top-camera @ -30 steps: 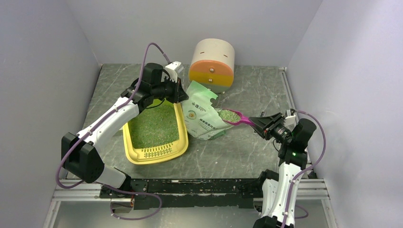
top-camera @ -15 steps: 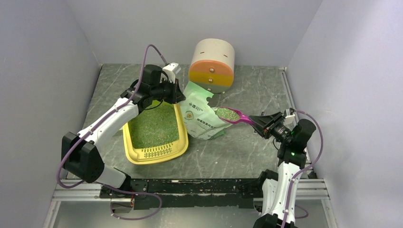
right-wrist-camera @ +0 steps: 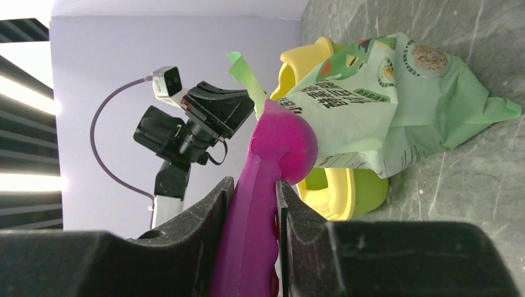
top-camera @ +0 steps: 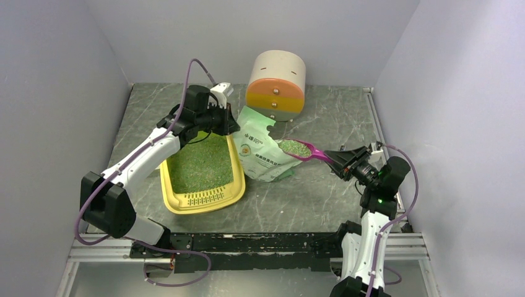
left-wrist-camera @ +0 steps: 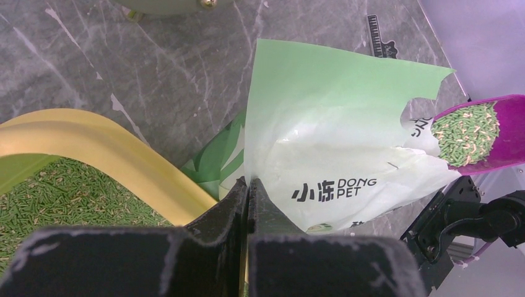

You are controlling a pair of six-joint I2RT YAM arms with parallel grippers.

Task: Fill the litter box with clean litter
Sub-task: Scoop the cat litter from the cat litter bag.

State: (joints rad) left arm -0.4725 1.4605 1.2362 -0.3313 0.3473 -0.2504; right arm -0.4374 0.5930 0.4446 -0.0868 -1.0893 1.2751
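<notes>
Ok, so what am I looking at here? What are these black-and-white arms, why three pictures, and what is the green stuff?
These are two robot arms bolted at the near edge of a table, each ending in a two-finger gripper. One picture comes from a fixed camera above and behind them. The other two come from cameras on the wrists and show each gripper's fingers close up. On the table sit a yellow litter box holding green litter, a pale green litter bag and a round drawer cabinet. The left gripper is shut on the bag's top edge, holding it up. The right gripper grips a magenta scoop, full of litter, at the bag's mouth.
</notes>
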